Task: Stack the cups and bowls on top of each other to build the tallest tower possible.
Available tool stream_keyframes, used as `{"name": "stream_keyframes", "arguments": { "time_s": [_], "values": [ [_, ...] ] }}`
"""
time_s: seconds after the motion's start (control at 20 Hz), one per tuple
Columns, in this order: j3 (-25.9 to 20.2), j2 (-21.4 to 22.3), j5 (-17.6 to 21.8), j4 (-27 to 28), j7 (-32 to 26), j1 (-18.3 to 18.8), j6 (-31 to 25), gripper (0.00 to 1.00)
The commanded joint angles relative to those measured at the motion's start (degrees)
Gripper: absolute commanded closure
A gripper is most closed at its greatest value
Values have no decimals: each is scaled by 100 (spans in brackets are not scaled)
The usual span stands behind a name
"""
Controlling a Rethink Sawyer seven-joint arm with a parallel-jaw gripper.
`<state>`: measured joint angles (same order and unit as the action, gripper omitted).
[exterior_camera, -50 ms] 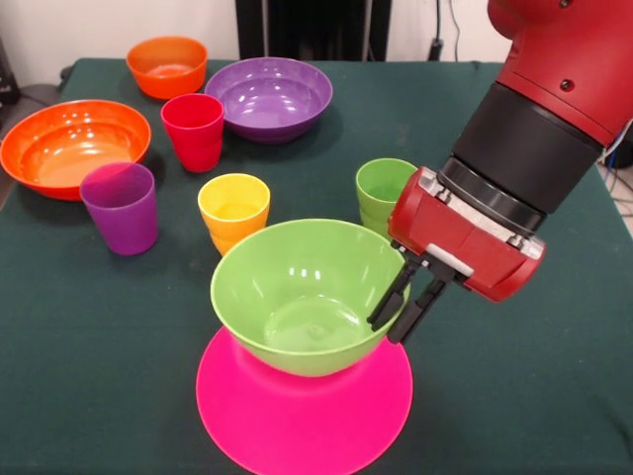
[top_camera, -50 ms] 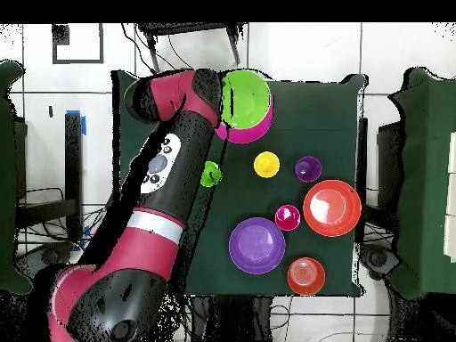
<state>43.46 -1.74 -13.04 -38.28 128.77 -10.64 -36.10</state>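
The light green bowl (exterior_camera, -50 ms: 297, 287) is held upright just above the upturned pink bowl (exterior_camera, -50 ms: 297, 421) at the table's near edge, to form the tower. My gripper (exterior_camera, -50 ms: 400, 315) comes in from the right. Its two black fingers straddle the green bowl's right rim, one inside and one outside, shut on it. The light green cup (exterior_camera, -50 ms: 381, 188) stands just behind the gripper. The yellow cup (exterior_camera, -50 ms: 233, 210), purple cup (exterior_camera, -50 ms: 121, 206) and red cup (exterior_camera, -50 ms: 194, 129) stand upright to the left. In the overhead view the arm hides the gripper beside the green bowl (top_camera, -50 ms: 245, 98).
The purple bowl (exterior_camera, -50 ms: 269, 97) and small orange bowl (exterior_camera, -50 ms: 167, 64) sit at the far side, and the large orange bowl (exterior_camera, -50 ms: 71, 143) at the far left. The dark green cloth (exterior_camera, -50 ms: 534, 396) covers the table. My arm's red body hangs over the right side.
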Motion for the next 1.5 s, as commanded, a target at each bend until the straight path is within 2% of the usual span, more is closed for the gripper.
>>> {"name": "stream_keyframes", "arguments": {
  "time_s": [0.05, 1.05, 1.15, 1.5],
  "values": [
    [-310, -9, 161, -462, 926, -80, 225, 100],
    [-370, -30, 115, -424, 874, -72, 325, 100],
    [-539, 47, 79, -450, 717, -19, 323, 100],
    [-611, 326, 77, -637, 611, -42, 306, 100]
  ]
}}
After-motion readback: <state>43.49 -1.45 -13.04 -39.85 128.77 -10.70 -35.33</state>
